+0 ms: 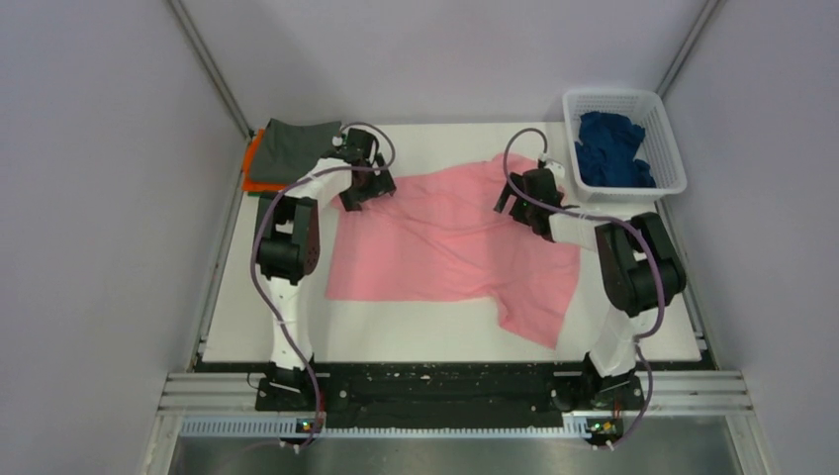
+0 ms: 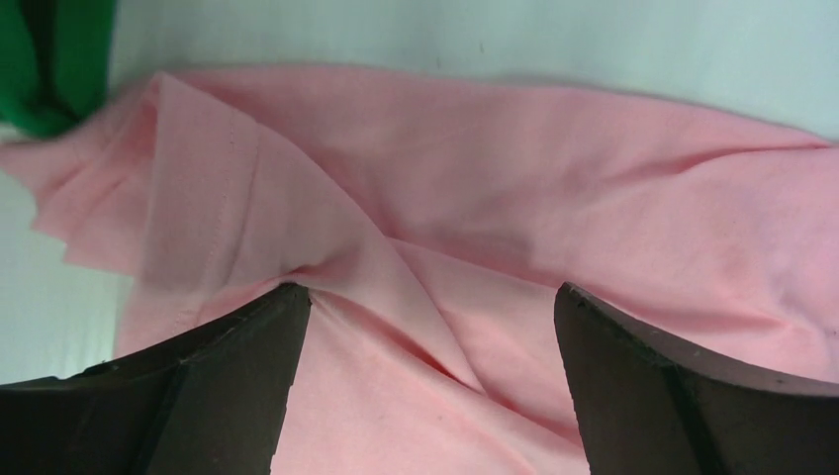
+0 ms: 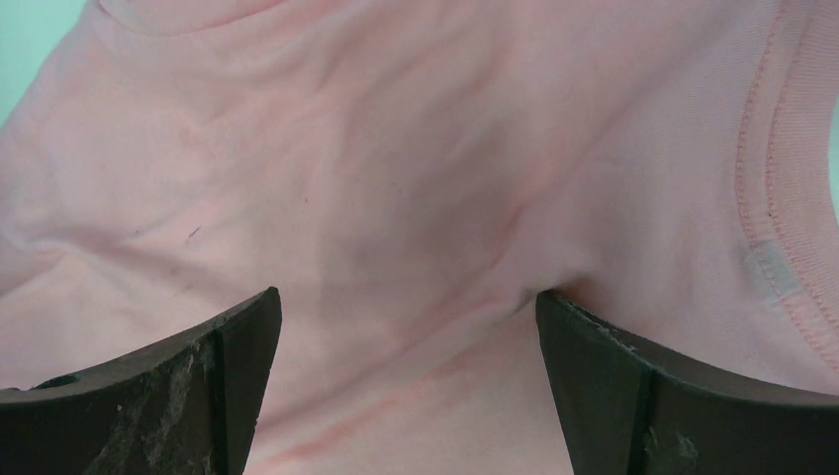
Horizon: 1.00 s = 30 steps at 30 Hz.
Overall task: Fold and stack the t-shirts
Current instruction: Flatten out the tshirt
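Right now the pink t-shirt (image 1: 445,247) lies spread but rumpled across the middle of the table (image 1: 416,341), one sleeve trailing toward the lower right of the top view. Both sets of jaws stand spread wide and hold nothing: the left jaws hang low over a creased fold at the shirt's upper left edge, the right jaws over creased cloth just beside the collar (image 3: 782,198).

Likely trouble: the left jaws could pinch only the raised ridge, so the fold drags unevenly. In the left wrist view the pink edge lies right against the green t-shirt (image 2: 49,59), so a pull there may disturb the pile at upper left, where the grey t-shirt (image 1: 297,148) sits on the orange t-shirt (image 1: 253,163). The right jaws might take one layer only.

Room looks best along the bare strip at the bottom of the top view and at upper centre. The basket (image 1: 608,94) with the navy t-shirt (image 1: 611,148) crowds the upper right
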Tool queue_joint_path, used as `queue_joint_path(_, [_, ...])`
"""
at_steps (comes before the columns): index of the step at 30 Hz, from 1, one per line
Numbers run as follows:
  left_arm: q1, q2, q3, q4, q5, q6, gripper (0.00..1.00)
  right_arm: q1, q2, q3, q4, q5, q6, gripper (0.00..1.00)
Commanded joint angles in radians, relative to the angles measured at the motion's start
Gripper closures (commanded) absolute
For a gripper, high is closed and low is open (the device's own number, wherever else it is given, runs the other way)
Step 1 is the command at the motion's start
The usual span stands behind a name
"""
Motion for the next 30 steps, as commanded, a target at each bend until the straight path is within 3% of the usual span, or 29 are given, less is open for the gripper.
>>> queue_joint_path(1, [0.048, 0.093, 0.14, -0.068, 0.026, 0.045, 0.01, -0.031, 0.115, 0.143, -0.082, -0.027, -0.052, 0.01])
queue_joint_path(4, [0.044, 0.052, 0.173, -0.079, 0.076, 0.059, 0.02, -0.03, 0.074, 0.184, -0.127, -0.024, -0.105, 0.01])
queue_joint_path(7, [0.021, -0.057, 0.11, -0.076, 0.078, 0.058, 0.01, -0.031, -0.052, 0.14, -0.159, -0.016, -0.11, 0.01])
queue_joint_path(15, [-0.091, -0.61, -0.494, -0.026, -0.075, -0.078, 0.01, -0.041, -0.636, -0.267, -0.173, -0.023, 0.022, 0.01])
queue_joint_path(19, [-0.093, -0.9, -0.81, -0.075, -0.142, -0.21, 0.01, -0.052, -0.878, -0.446, -0.243, 0.032, 0.081, 0.01])
queue_joint_path(22, [-0.092, -1.044, -0.966, -0.145, -0.182, -0.262, 0.01, -0.053, -1.005, -0.496, -0.271, 0.038, 0.076, 0.01])
queue_joint_path(26, [-0.079, -1.126, -1.053, -0.176, -0.315, -0.337, 0.02, -0.053, -1.076, -0.477, -0.315, 0.008, 0.056, 0.02])
queue_joint_path(30, [-0.074, -1.079, -1.012, -0.196, -0.402, -0.377, 0.04, -0.053, -1.07, -0.459, -0.359, -0.027, 0.024, 0.02])
